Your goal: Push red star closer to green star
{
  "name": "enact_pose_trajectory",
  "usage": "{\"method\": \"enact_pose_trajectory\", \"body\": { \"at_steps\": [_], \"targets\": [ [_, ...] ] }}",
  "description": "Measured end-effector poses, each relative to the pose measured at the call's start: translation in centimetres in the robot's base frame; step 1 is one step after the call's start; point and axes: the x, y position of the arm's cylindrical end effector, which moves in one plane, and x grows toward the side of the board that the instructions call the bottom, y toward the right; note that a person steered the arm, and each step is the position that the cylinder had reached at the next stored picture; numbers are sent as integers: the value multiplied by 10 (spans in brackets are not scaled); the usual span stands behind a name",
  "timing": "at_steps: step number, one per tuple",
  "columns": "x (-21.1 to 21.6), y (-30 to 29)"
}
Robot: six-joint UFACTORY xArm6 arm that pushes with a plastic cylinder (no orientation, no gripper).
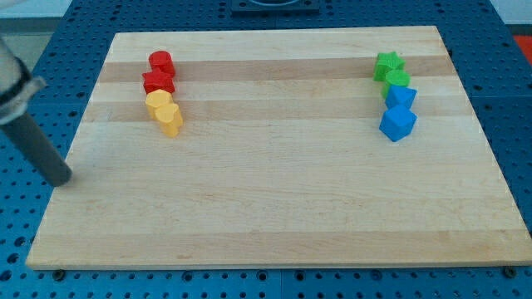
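The red star (158,82) lies near the view's top left, in a tight column with a red round block (160,61) above it. The green star (388,64) lies near the view's top right, far across the wooden board (274,208) from the red star. My tip (61,179) is at the board's left edge, well below and to the left of the red star, touching no block.
Below the red star are a yellow round block (158,103) and a yellow heart-like block (170,120). Below the green star are a green block (396,80), a blue block (401,97) and a larger blue block (397,124).
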Motion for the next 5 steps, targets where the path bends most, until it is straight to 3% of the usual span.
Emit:
{"method": "enact_pose_trajectory", "body": {
  "at_steps": [2,3,5],
  "targets": [
    [-3,-1],
    [-33,-2],
    [-180,7]
  ]
}}
